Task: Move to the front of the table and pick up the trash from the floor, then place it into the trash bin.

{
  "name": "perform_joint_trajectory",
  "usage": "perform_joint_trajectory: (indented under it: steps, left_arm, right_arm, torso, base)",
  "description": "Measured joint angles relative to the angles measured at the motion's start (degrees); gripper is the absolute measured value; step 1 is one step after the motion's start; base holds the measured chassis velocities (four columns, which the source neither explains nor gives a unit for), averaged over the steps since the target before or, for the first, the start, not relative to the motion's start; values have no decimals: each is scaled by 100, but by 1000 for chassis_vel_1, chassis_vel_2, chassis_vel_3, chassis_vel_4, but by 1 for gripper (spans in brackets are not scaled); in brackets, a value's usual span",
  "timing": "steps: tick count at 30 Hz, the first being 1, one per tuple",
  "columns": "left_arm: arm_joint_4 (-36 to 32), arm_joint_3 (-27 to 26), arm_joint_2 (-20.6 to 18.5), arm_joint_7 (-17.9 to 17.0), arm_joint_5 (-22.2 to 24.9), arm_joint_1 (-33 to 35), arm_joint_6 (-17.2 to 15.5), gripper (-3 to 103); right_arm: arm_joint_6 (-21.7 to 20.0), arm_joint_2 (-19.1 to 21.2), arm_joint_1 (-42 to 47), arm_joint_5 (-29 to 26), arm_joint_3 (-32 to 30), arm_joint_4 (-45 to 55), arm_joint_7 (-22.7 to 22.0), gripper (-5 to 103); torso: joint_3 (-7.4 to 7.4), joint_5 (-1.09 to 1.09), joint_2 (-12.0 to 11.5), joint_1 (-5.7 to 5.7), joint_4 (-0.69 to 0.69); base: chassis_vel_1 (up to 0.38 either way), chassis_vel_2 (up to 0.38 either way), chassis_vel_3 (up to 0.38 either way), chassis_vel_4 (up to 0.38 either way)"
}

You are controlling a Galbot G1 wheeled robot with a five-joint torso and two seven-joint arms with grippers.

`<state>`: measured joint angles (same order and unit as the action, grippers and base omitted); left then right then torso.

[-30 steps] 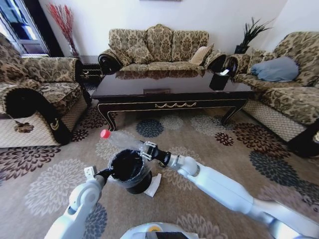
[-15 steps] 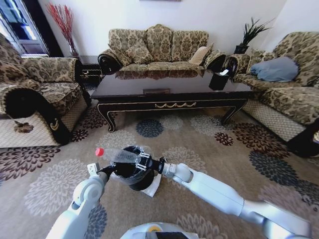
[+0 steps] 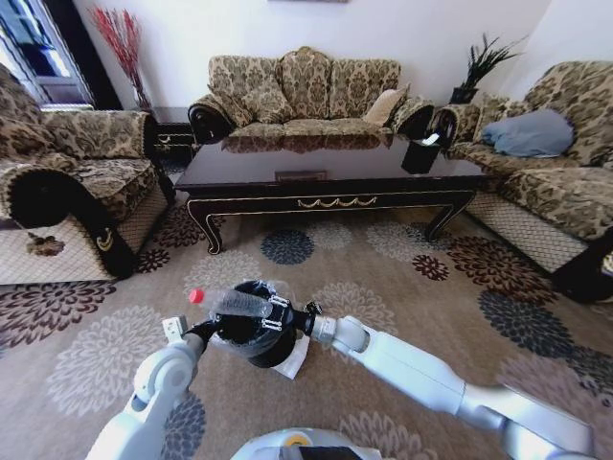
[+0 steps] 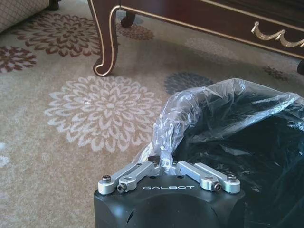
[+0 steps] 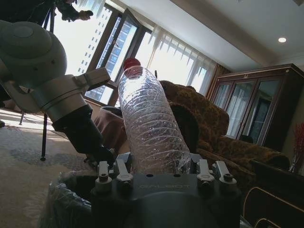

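The right gripper (image 3: 271, 312) is opening at the base end of the bottle (image 3: 237, 304), its fingers letting go of the ribbed plastic. The bottle lies nearly level across the mouth of the bin (image 3: 251, 331), with the red cap (image 3: 196, 296) sticking out past the rim on the far side from the gripper. In the right wrist view the bottle (image 5: 151, 124) rises straight out from between the fingers (image 5: 115, 170), cap (image 5: 132, 63) at the far tip, and the bin's bagged rim (image 5: 66, 194) sits just below the gripper.

The left gripper (image 3: 209, 332) is at the bin's rim, opposite the right one, pinched shut on a fold of the liner (image 4: 183, 114). From its own wrist camera the closed fingers (image 4: 142, 169) grip the clear plastic right at the edge, with the bin's black inside (image 4: 256, 152) opening just beyond them. The left arm also shows in the right wrist view, its gripper (image 5: 102, 154) down at the rim beside the bottle.

A white tissue (image 3: 295, 356) lies on the carpet (image 3: 402, 278), poking out from under the bin on the right gripper's side. The table (image 3: 326, 172) stands well beyond both grippers, its curved leg (image 4: 105, 42) visible past the left one.
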<state>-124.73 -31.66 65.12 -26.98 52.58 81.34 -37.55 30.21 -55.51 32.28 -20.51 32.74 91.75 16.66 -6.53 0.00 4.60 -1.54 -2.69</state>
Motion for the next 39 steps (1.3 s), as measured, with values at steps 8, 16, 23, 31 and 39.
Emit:
perform_joint_trajectory:
  steps: [8,16,23,31,39]
  left_arm:
    - [-152,-165,-42,-4,32,131,-6,4]
    - [-210,-350,-40,-16,48,263,-12,4]
    - [-304,-492,-30,-17,51,339,-13,4]
    - [-497,-897,-134,-149,323,415,-40,4]
    - [-501,-1140,-370,-245,563,406,-58,4]
  right_arm:
    - [-23,23,-5,-35,-61,100,-51,85]
    - [-197,273,-54,-305,-318,634,-248,100]
    - [-203,531,83,-338,-743,787,-254,100]
    - [-515,759,126,-760,-1055,918,-589,100]
    - [-800,1079,446,-1058,-1751,1094,-871,100]
  torso:
    - [0,0,0,0,0]
    - [0,0,0,0,0]
    - [0,0,0,0,0]
    - [0,0,0,0,-1]
    - [0,-1,0,0,-3]
  base:
    - [0,0,0,0]
    - [0,0,0,0]
    - [0,0,0,0]
    - [0,0,0,0]
    - [0,0,0,0]
